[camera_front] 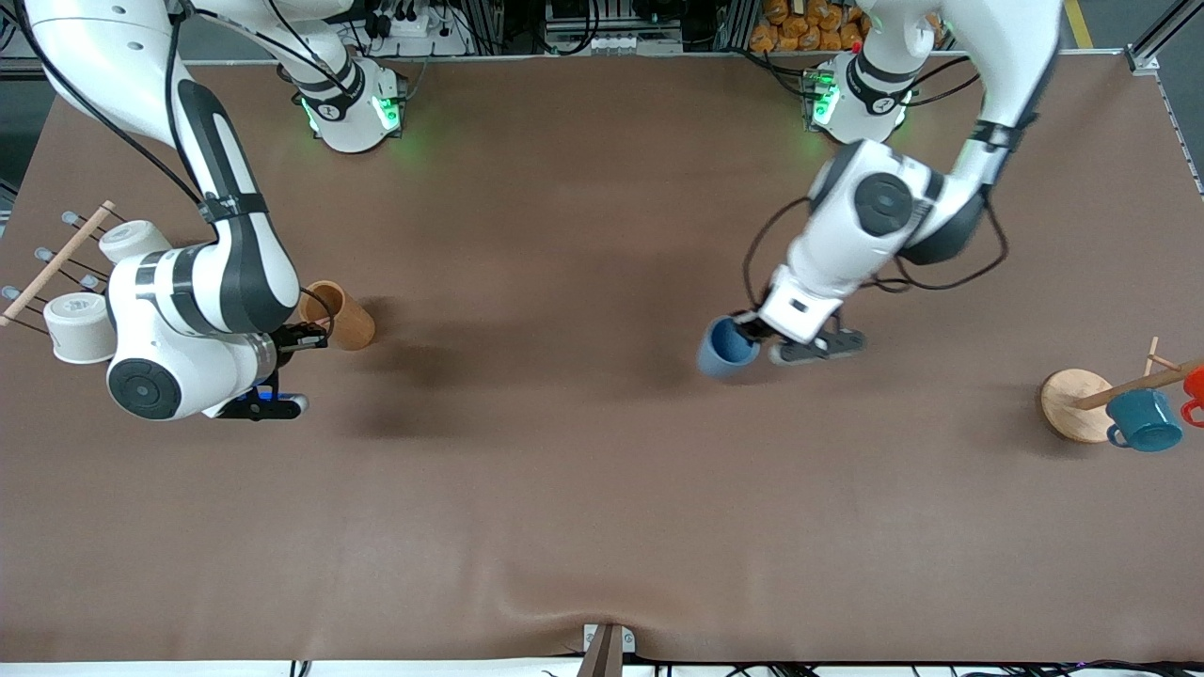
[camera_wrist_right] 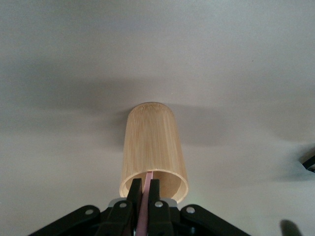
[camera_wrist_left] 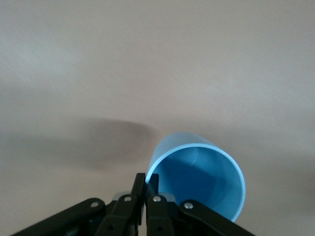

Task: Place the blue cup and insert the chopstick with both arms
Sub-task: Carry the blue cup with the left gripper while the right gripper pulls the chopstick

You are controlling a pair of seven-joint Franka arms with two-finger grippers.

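Gripping blue cup [camera_wrist_left: 199, 174] rim w/ left gripper [camera_wrist_left: 146, 189], cup interior bare; right gripper [camera_wrist_right: 146, 189] clamped on chopstick [camera_wrist_right: 145, 206] at wooden cup [camera_wrist_right: 152, 150] mouth, tip hidden.

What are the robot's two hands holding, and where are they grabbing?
The left gripper pinches the blue cup by its rim. The right gripper pinches the pink chopstick, which stands in the wooden cup, near its top end.

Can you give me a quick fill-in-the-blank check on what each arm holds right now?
1. The left gripper is shut on the rim of the ____ cup.
2. The right gripper pinches the pink ____.
3. That stick sits in the mouth of the ____ cup.

Missing words: blue; chopstick; brown wooden.
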